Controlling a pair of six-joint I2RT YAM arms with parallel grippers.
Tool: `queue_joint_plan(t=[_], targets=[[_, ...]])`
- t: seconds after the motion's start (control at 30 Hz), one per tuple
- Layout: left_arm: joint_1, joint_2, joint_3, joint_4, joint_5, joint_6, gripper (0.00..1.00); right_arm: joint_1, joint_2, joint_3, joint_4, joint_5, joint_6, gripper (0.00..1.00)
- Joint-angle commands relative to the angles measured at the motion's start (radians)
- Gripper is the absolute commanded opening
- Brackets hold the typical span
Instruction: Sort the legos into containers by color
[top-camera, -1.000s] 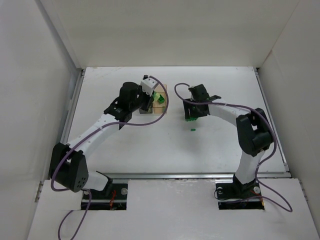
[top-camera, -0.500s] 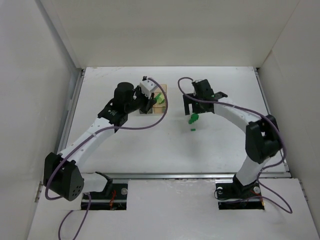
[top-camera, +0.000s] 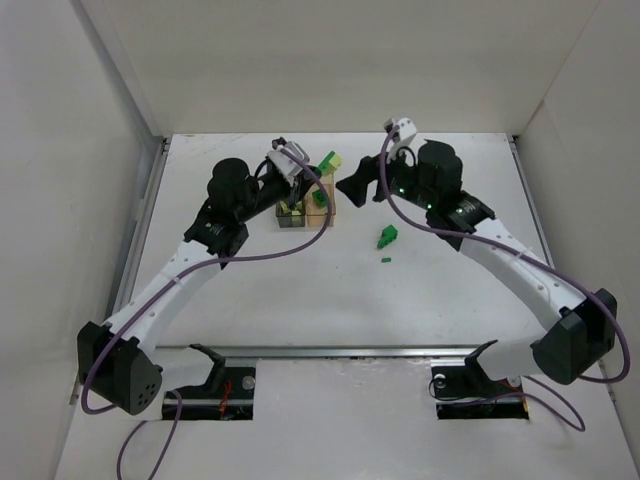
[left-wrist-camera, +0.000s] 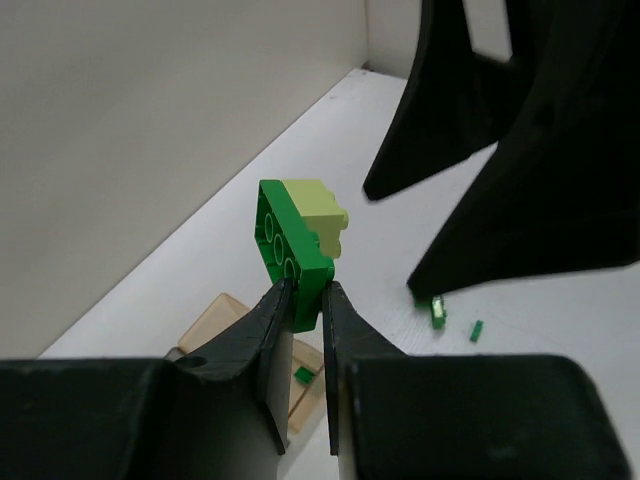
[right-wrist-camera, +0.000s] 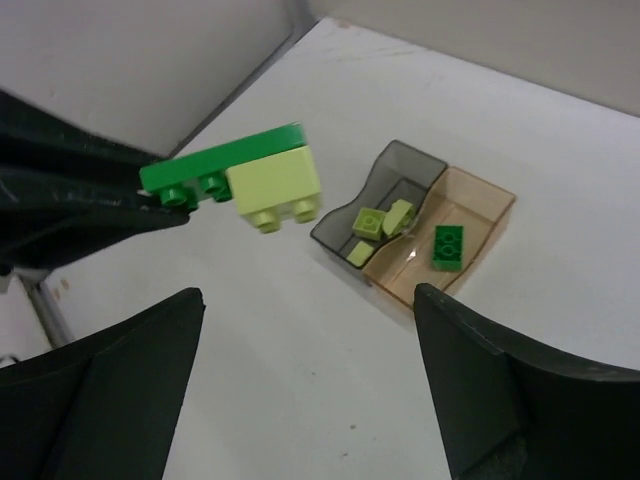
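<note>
My left gripper (left-wrist-camera: 305, 300) is shut on a green lego (left-wrist-camera: 285, 240) with a pale yellow lego (left-wrist-camera: 318, 210) stuck to it (top-camera: 328, 160). It holds the pair in the air above the containers. My right gripper (top-camera: 362, 185) is open and empty, facing that pair from the right. In the right wrist view the green piece (right-wrist-camera: 220, 165) and yellow brick (right-wrist-camera: 275, 185) hang ahead of my wide fingers (right-wrist-camera: 110, 380). Below, the dark grey box (right-wrist-camera: 405, 150) holds a few yellow bricks (right-wrist-camera: 370, 222). The amber box (right-wrist-camera: 490, 200) holds a green brick (right-wrist-camera: 447, 247).
A green lego (top-camera: 387, 236) and a tiny green piece (top-camera: 385, 260) lie on the white table right of the containers; they also show in the left wrist view (left-wrist-camera: 438, 310). White walls enclose the table on three sides.
The left gripper has lifted the green and yellow pair up and rightwards from the boxes. The right gripper left a green lego on the table, rose toward the pair and spread open.
</note>
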Motion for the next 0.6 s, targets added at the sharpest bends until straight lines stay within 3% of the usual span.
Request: queue_joint_plan(t=[0.0,0.07,0.27,0.57], targets=[[0.002,-0.007,0.063,0.026,0.106,-0.105,0.0,0.031,0.021,0.038,0.074,-0.082,-0.093,0.87],[0.002,-0.016,0.09,0.0,0.126,-0.145,0.0,0.041,0.032,0.05,0.074,-0.137,-0.132,0.85],[0.002,-0.027,0.09,-0.035,0.139,-0.163,0.0,0.05,0.032,0.059,0.074,-0.104,-0.142,0.84],[-0.007,-0.027,0.09,-0.08,0.15,-0.163,0.0,0.059,0.082,0.112,0.074,-0.067,-0.131,0.67]])
